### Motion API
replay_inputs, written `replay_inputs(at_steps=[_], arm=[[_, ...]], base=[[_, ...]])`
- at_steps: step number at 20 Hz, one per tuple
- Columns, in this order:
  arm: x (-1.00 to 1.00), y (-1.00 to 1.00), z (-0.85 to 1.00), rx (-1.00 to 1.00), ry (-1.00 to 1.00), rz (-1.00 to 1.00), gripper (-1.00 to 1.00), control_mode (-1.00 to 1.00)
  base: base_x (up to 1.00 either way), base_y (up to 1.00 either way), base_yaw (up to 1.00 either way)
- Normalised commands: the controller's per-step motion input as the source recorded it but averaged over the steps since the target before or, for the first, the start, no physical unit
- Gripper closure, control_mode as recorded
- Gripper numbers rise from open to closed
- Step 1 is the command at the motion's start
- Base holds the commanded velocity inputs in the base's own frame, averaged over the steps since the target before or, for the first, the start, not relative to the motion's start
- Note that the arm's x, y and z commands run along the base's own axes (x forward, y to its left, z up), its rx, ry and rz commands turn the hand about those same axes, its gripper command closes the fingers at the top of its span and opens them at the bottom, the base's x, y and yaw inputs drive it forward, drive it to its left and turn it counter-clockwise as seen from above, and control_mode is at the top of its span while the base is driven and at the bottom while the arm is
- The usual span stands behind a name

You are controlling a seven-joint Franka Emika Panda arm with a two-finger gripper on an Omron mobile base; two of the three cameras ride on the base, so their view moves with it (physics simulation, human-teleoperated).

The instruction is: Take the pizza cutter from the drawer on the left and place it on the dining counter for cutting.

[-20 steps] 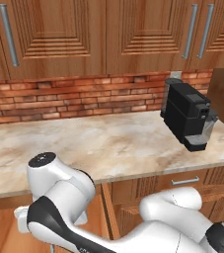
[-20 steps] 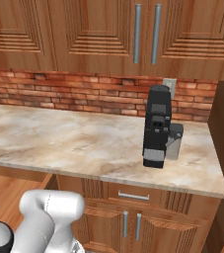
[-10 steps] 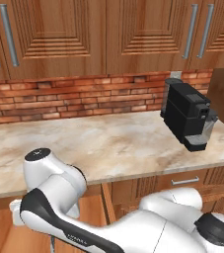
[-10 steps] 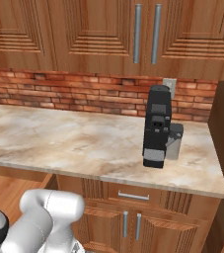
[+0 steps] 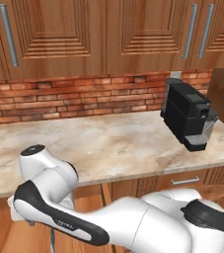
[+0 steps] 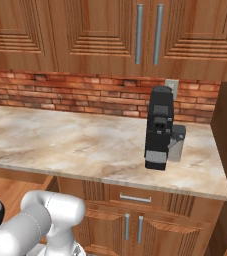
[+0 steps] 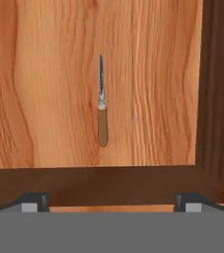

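Wooden drawer (image 7: 44, 74) open, pizza cutter (image 7: 102, 106) lying edge-on inside; gripper (image 7: 111, 200) spread wide above, lined up for descent and pinch.

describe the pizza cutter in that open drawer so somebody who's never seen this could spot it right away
In the hand view, look into the open drawer with its pale wood floor and dark brown walls. Near the middle of that floor lies the pizza cutter, seen edge-on: a thin silver-grey blade joined to a short brown wooden handle. It lies alone on that floor, its handle darker than the wood.
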Motion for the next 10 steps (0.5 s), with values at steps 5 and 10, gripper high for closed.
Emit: replay_inputs(at_steps=[5,10], arm=[[0.0,0.0,-0.48,0.0,0.0,0.0,-1.0,-1.0],[0.0,0.0,-0.28,0.0,0.0,0.0,-1.0,-1.0]], base=[[0.0,0.0,0.0],[0.0,0.0,0.0]])
